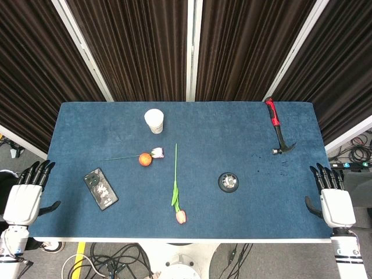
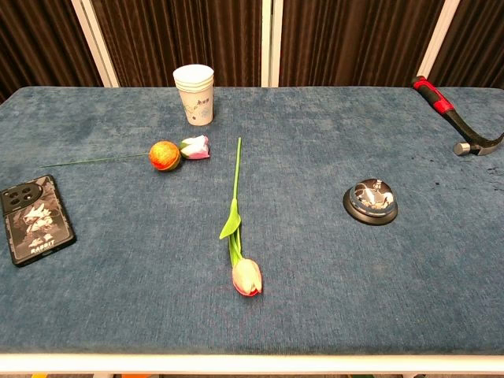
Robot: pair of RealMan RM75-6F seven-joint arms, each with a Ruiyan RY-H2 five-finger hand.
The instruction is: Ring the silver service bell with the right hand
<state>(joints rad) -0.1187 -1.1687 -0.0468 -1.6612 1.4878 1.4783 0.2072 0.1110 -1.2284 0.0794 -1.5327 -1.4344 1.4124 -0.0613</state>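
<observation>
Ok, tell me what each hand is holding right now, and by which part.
Nothing is held. The left hand and right hand hang open off the table's side edges, fingers apart, and the bell stands untouched.

My head camera looks straight down over the whole table (image 1: pixel 232 133); my chest camera views it low, facing twelve o'clock.

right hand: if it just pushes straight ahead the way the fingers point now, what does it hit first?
Probably nothing. The right hand sits off the table's right edge, fingers pointing away from the robot along that edge. The hammer and the bell lie inboard, to its left. Depth is unclear from the head view alone.
</observation>
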